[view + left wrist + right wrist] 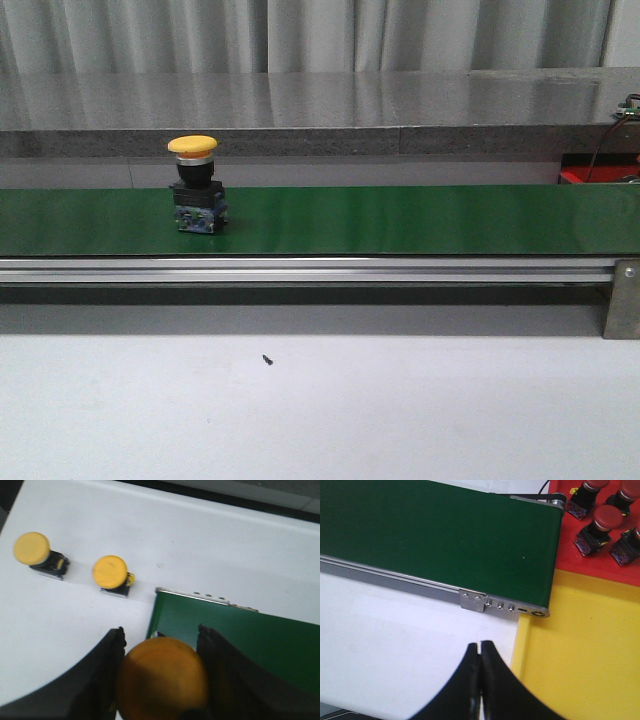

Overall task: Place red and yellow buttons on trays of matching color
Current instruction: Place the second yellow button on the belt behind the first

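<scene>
Conveyor belt point(400, 220) of green colour carried one yellow button point(194, 185), standing upright on its black base toward the left. Left gripper point(161, 645) had its fingers point(107, 680) pinching another yellow button point(162, 680) by the end of the belt, above the white tabletop point(200, 545). Two more yellow buttons point(112, 574) point(36, 551) stood there, near each other. Right gripper point(480, 647) had its fingers point(492, 680) pressed together, holding nothing, beside the yellow tray point(580, 650). Red tray point(580, 565) behind it held several red buttons point(600, 522).
</scene>
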Controlling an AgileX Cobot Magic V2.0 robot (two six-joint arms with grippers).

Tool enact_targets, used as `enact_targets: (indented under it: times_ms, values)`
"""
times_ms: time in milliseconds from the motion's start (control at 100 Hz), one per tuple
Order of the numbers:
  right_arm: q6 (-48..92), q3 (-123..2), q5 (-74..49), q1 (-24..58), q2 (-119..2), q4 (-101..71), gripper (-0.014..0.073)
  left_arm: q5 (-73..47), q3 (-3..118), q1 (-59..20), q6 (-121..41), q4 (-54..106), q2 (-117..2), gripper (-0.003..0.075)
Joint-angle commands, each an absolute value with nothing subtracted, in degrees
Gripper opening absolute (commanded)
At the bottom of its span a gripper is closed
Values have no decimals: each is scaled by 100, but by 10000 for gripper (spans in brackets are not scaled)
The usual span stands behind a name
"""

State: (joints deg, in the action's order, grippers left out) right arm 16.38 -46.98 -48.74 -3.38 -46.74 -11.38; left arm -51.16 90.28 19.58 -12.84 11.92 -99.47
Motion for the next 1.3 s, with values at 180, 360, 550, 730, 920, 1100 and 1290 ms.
enact_targets:
  times_ms: [180,360,550,730,920,1100,1290]
  values:
    - [1634,-4841,-4560,-337,-4629,-1214,-69,-4488,8420,1294,-1241,1337,-9539,115]
    - [1634,-4841,-4560,-337,-4629,-1214,-69,-4112,8053,1042,-1241,1337,-9539,114]
    - [1634,-4841,-4560,-337,-4629,-1214,-69,-4060,7869,1016,-1241,1337,-9640,114]
    - [1634,-4841,-4560,-337,-4629,-1214,-69,-4060,7856,1016,-1275,1337,-9856,124]
    - [1634,-4841,-4560,-337,-4629,-1214,-69,-4110,7846,1016,-1278,1337,-9865,286]
    - [1634,-4841,-4560,-337,-4629,-1214,-69,-4294,7846,1016,-1278,1349,-9809,536]
    - [1634,-4841,-4560,-337,-4629,-1214,-69,-4237,7846,1016,-1278,1349,-9381,557]
